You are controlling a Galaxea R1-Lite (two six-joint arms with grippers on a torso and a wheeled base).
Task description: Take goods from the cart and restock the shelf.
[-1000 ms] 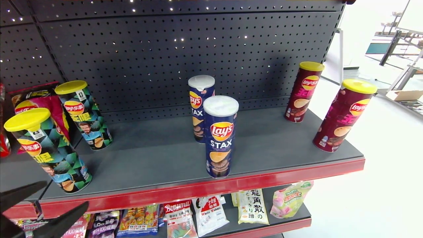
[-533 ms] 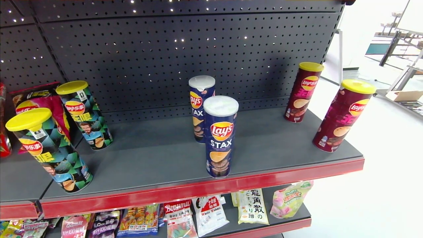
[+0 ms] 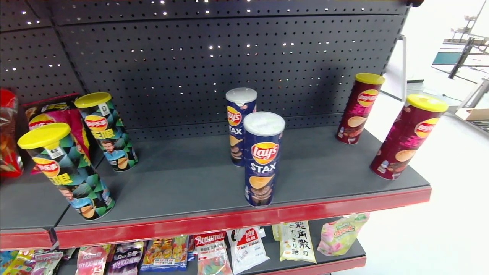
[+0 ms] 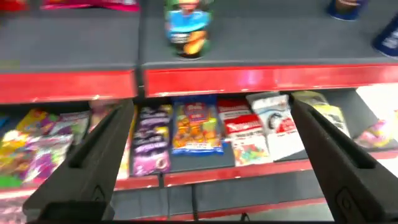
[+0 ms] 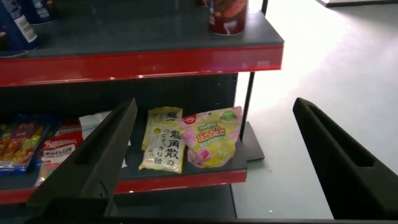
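The grey shelf [image 3: 191, 179] with a red front edge carries chip cans. Two blue cans [image 3: 263, 160] stand at its middle, one behind the other. Two maroon cans [image 3: 410, 137] with yellow lids stand at the right end, and two green-patterned cans [image 3: 67, 172] with yellow lids lean at the left. My left gripper [image 4: 211, 155] is open and holds nothing, below the red edge [image 4: 249, 78] and facing the lower shelf's snack bags [image 4: 196, 127]. My right gripper [image 5: 214, 162] is open too, in front of the lower shelf's right end, under a maroon can [image 5: 227, 15].
Snack bags [image 3: 57, 114] stand behind the green cans at the far left. The lower shelf [image 3: 344, 256] holds several small packets [image 3: 298, 240]. Bare board lies between the can groups. Open floor [image 5: 323, 124] stretches to the right of the shelf.
One second ago my left gripper's fingers showed at the head view's lower left; they have since dropped out of it. The head camera has shifted slightly; the cans have not moved.
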